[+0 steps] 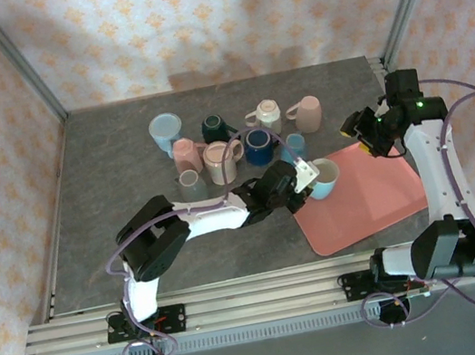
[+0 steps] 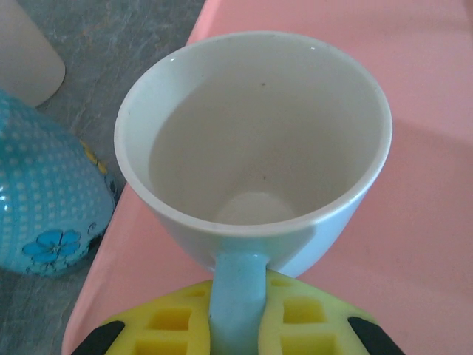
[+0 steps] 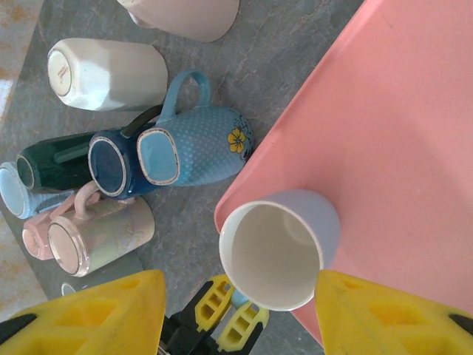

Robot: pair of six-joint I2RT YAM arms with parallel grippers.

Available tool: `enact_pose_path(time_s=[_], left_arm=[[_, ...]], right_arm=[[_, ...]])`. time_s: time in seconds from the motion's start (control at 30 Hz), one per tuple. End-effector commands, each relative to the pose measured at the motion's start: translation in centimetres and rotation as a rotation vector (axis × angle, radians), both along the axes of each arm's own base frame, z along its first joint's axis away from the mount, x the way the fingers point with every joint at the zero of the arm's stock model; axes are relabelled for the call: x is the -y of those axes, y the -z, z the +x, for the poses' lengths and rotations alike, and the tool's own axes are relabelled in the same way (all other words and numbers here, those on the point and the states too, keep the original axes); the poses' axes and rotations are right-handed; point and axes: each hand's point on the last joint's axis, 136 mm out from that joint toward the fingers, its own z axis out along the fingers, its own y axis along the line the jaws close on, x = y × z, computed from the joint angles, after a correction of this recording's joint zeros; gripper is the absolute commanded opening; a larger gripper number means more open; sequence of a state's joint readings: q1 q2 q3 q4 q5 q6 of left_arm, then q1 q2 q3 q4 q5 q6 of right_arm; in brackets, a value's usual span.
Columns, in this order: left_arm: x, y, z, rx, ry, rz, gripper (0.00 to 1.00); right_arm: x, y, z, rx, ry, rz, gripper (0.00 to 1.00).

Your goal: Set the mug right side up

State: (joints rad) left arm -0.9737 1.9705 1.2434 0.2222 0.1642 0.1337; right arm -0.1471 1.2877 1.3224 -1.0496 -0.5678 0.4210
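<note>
From above, the mug (image 1: 324, 181) is mouth-up at the pink tray's (image 1: 375, 199) ten o'clock edge: the turning looks done, and release comes next. The left hand (image 1: 303, 175) clamps its handle; the right hand (image 1: 360, 133), at the mug's two o'clock, hangs apart and empty. Left wrist: the handle (image 2: 238, 296) is pinched at six o'clock. Right wrist: the mug is upright.

White-black arms (image 1: 218, 222), lilac cables (image 1: 111, 264) (yellow tool pads (image 2: 170, 325)).

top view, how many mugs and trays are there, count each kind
light blue mug in the left gripper: 1
other mugs: 9
pink tray: 1
total: 11
</note>
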Motion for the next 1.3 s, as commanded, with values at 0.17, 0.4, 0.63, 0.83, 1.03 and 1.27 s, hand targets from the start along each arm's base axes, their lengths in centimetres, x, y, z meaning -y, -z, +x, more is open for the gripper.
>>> enact_pose_path(time_s=[0.17,0.4,0.63,0.83,1.03,1.27], left_arm=[[3.5,-5.1,2.3,0.160,-0.024,-0.164,0.00],[4.5,-4.3,2.9,0.174,-0.023,-0.161,0.00],[5.7,-4.1,3.6,0.170,-0.030,-0.187,0.00],[5.8,-4.0,3.6,0.166,-0.032,-0.190,0.17],[5.6,-4.1,3.1,0.156,-0.013,-0.191,0.41],[4.2,-4.9,2.8,0.175,-0.040,-0.207,0.49]], right_arm=[[0.5,-0.3,-0.6,0.002,-0.008,-0.034,0.56],[0.4,-0.4,-0.5,0.010,-0.008,-0.030,0.56],[0.7,-1.2,-0.3,0.022,-0.008,-0.045,0.57],[0.8,-1.5,-0.4,0.026,-0.008,-0.052,0.57],[0.9,-1.5,-0.5,0.026,-0.004,-0.050,0.57],[1.1,-1.8,-0.6,0.030,0.008,-0.062,0.58]])
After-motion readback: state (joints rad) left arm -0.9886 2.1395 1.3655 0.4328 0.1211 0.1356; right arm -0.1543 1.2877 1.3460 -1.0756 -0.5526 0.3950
